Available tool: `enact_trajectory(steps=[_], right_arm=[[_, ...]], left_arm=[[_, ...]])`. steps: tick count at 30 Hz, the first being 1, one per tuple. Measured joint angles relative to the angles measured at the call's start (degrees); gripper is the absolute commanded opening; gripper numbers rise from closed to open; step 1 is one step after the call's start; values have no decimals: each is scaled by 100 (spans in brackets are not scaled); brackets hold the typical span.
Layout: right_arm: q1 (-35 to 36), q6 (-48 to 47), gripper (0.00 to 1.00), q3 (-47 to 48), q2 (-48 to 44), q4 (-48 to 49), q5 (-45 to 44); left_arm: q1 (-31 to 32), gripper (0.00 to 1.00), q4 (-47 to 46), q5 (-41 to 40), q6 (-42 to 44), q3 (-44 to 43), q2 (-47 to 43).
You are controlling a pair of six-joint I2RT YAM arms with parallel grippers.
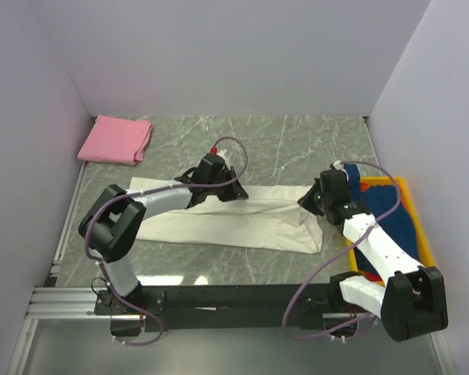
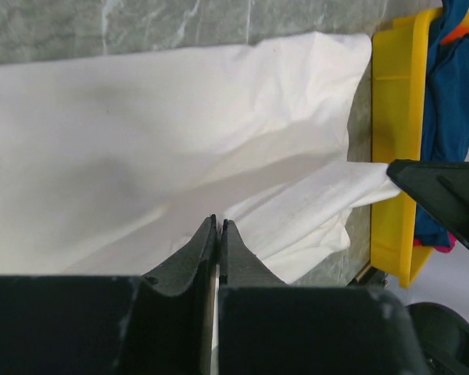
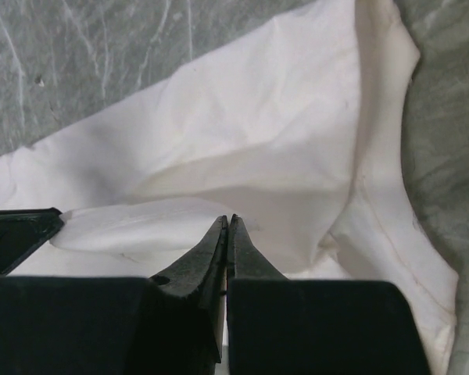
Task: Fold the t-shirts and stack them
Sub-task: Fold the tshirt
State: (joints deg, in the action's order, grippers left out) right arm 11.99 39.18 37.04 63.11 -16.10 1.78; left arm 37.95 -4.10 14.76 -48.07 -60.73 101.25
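A cream-white t-shirt lies spread across the middle of the marble table. My left gripper is at its far edge and shut on a pinch of the cloth. At the shirt's right end, my right gripper is also shut on the fabric, and a fold of the shirt runs taut between the two. A pink t-shirt lies folded at the far left corner. Dark blue t-shirts sit in the bin, a magenta edge showing beneath them.
The yellow plastic bin stands against the right wall, close to the right arm. White walls close off the left, back and right. A metal rail carrying the arm bases runs along the near edge.
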Motion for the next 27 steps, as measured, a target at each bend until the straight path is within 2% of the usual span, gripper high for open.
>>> enact_trajectory(steps=[11,16,19,20,21,24,27], right_arm=[[343,205,0,-793,-776,-107,-24],[706,393,3,-1075,-931,-87,-105],[979,518,13,-1213,-940,-50,-192],[1062,553,18,-1266,-946,-46,-232],[1128,605,29,-1318,-968,-37,-267],[1263,708,40,-1469,-1113,-66,-352],[1285,765,41,-1578,-1320,-81,-422]], left_arm=[[345,1,-192,-72,-122,822,-623],[435,1,-238,-168,-129,1132,-820],[452,1,-256,-214,-125,1274,-870],[459,4,-254,-221,-118,1305,-870],[468,6,-254,-238,-116,1335,-870],[509,10,-260,-291,-114,1423,-870],[527,13,-262,-339,-111,1528,-872]])
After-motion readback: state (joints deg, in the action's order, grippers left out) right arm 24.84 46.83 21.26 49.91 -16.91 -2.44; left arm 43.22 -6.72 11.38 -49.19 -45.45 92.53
